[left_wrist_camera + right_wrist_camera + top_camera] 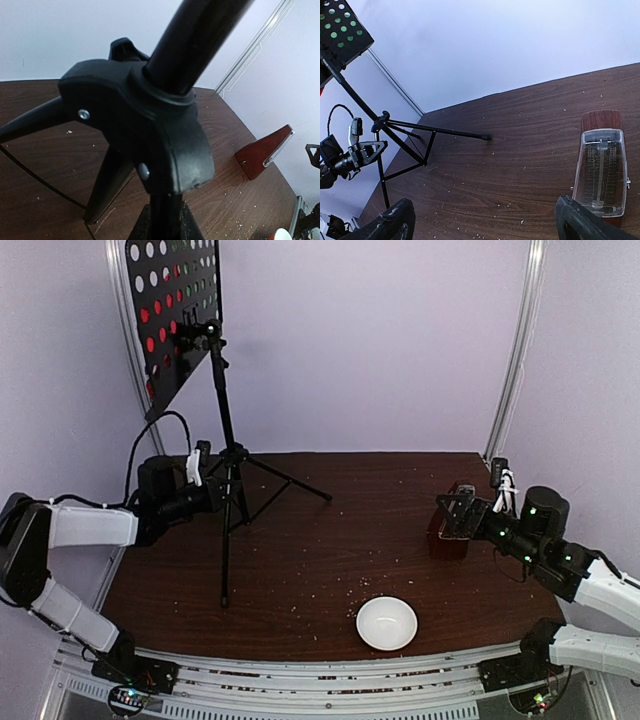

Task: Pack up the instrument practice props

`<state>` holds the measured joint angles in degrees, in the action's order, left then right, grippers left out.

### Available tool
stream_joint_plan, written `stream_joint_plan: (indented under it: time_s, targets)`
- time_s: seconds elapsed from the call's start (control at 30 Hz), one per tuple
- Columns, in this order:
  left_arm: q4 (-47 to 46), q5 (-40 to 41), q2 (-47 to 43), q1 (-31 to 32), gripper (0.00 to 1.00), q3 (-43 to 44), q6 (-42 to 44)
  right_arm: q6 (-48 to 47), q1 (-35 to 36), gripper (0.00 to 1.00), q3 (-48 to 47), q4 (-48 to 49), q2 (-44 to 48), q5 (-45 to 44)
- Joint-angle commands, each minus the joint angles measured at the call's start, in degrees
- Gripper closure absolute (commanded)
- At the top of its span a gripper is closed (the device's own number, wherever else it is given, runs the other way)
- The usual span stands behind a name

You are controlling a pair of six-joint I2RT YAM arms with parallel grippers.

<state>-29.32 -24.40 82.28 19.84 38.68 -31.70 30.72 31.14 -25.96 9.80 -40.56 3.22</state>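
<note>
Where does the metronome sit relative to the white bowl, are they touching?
Apart. The top external view shows bare brown table between the metronome, at the right side, and the white bowl nearer the front edge.

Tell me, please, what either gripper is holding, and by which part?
The right gripper is open and empty. The left gripper straddles the stand below its hub; clamping cannot be told.

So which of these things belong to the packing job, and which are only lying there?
For the job: music stand, red and green music sheets, metronome.
Only lying about: white bowl, scattered crumbs.
</note>
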Motion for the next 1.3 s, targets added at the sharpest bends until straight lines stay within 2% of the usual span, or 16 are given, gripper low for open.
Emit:
stream_joint_plan:
  time_s: [0.0,0.07,0.2,0.3,0.47,0.63,0.67,0.87,0.9,1.0,1.13,1.27]
  targets:
    - [-3.4,17.5,-6.3,10.4,1.00,-2.7,-5.5,1.5,-0.2,0.00,1.2,3.3,-0.8,1.2]
    - [-4.2,25.7,-7.0,15.8,1.00,-3.2,-7.8,2.1,-0.2,0.00,1.5,3.9,-1.2,1.3]
    - [-9.0,34.8,-5.7,23.8,1.00,-3.8,-13.1,2.8,-0.2,0.00,1.5,3.8,-1.4,2.1]
    - [-11.5,40.5,-3.2,28.5,1.00,-2.4,-14.1,3.1,-0.1,0.00,1.6,2.0,-0.5,1.8]
    - [-15.2,43.5,2.6,34.3,1.00,0.7,-16.1,4.3,-0.2,0.00,2.7,1.4,2.1,0.9]
    - [-17.1,41.0,5.4,35.5,0.98,1.8,-17.5,4.8,-0.2,0.00,3.1,0.5,3.6,-0.5]
    - [-17.2,40.5,4.9,35.5,0.91,1.6,-16.9,4.8,-0.2,0.00,3.0,0.4,3.7,-0.7]
    - [-9.7,41.1,-2.8,35.5,0.32,0.8,-8.5,4.3,-0.2,0.00,0.2,-2.2,3.0,-0.6]
    - [-7.8,41.5,-4.8,35.4,0.26,0.3,-7.3,4.2,-0.1,0.00,-0.1,-2.3,3.0,-0.4]
    - [-0.8,40.4,-11.6,33.8,0.17,-2.1,-5.6,4.3,-0.1,0.00,-0.7,-1.3,2.6,0.4]
    - [7.2,36.3,-20.3,29.8,0.12,-7.6,-5.9,5.5,0.3,0.00,-1.1,2.3,-0.2,3.0]
    - [14.7,23.6,-28.2,19.0,0.11,-10.5,-6.6,6.0,2.7,0.05,-2.9,6.2,-4.9,3.8]
